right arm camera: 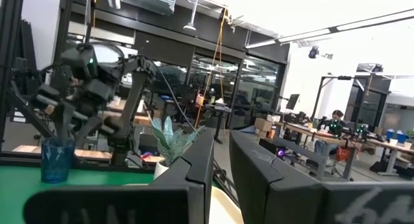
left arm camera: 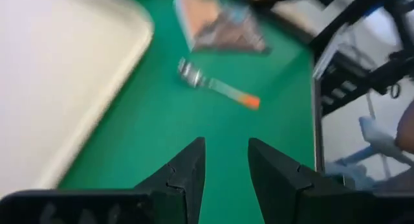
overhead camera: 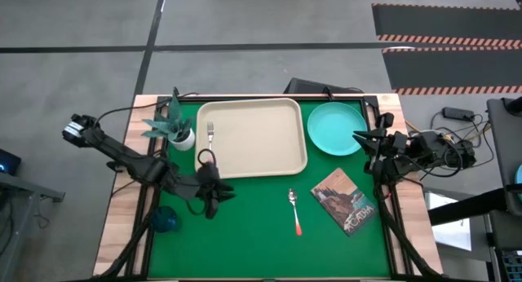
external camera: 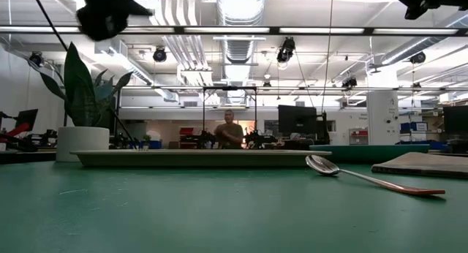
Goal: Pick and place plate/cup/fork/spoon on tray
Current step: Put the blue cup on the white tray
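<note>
Two dark jointed arms (cabled), black claws

tray (overhead camera: 253, 137) centre open; fork (overhead camera: 210, 134), plant (overhead camera: 174, 125) crowd left edge

Even overhead light falls on my table; ceiling strip lamps (external camera: 238, 4) glare white in the low view. Shadows beneath the spoon (overhead camera: 294, 210) and book (overhead camera: 344, 200) are faint. My left wrist view is smeared, the tray (left arm camera: 58, 88) washed pale, the spoon blurred, probably by motion. My right wrist view blooms at a bright ceiling.
</note>
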Controlling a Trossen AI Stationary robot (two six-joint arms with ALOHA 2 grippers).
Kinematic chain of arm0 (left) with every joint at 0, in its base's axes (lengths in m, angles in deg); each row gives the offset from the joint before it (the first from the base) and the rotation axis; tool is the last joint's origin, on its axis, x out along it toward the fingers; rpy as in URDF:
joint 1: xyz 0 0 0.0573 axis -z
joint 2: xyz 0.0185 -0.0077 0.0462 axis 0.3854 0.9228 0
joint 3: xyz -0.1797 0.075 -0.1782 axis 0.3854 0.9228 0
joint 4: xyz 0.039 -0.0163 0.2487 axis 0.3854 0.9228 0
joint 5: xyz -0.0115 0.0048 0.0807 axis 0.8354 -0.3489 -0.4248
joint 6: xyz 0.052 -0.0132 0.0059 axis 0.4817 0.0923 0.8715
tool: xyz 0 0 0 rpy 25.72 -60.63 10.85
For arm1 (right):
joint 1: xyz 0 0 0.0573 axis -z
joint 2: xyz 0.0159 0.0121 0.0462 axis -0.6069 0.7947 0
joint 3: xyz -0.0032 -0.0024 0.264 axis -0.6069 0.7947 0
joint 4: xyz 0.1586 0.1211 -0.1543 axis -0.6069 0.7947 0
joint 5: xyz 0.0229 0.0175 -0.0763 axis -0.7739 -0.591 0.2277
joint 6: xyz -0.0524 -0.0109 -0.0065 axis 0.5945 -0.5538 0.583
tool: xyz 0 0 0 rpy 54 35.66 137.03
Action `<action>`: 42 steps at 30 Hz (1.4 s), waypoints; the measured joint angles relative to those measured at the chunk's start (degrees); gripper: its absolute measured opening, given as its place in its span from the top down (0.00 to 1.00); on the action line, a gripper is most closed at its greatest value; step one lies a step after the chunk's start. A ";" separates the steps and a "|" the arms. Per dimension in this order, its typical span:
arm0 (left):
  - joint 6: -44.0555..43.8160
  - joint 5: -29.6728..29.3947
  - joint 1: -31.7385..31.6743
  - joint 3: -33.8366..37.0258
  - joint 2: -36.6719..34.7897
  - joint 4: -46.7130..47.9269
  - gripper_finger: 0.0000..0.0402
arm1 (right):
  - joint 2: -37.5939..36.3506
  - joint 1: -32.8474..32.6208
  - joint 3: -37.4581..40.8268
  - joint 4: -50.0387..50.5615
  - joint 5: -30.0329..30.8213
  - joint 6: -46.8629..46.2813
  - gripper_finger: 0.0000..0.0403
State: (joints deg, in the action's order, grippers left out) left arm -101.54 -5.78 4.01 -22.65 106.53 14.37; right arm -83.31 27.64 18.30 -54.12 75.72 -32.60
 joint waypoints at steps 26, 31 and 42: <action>-48.85 28.58 5.72 -14.39 5.66 18.48 0.75 | 0.00 0.01 0.00 -2.51 0.00 2.96 0.89; -57.45 28.66 10.52 -19.11 7.82 31.19 0.75 | 0.00 0.01 0.02 -2.50 0.00 3.26 0.89; -74.13 28.27 18.15 -20.98 10.45 48.08 0.75 | 0.00 0.01 0.02 -2.53 0.00 3.35 0.89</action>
State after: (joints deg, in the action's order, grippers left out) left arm -175.67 22.49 22.16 -43.63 116.98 62.45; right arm -83.31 27.65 18.32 -56.65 75.72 -29.25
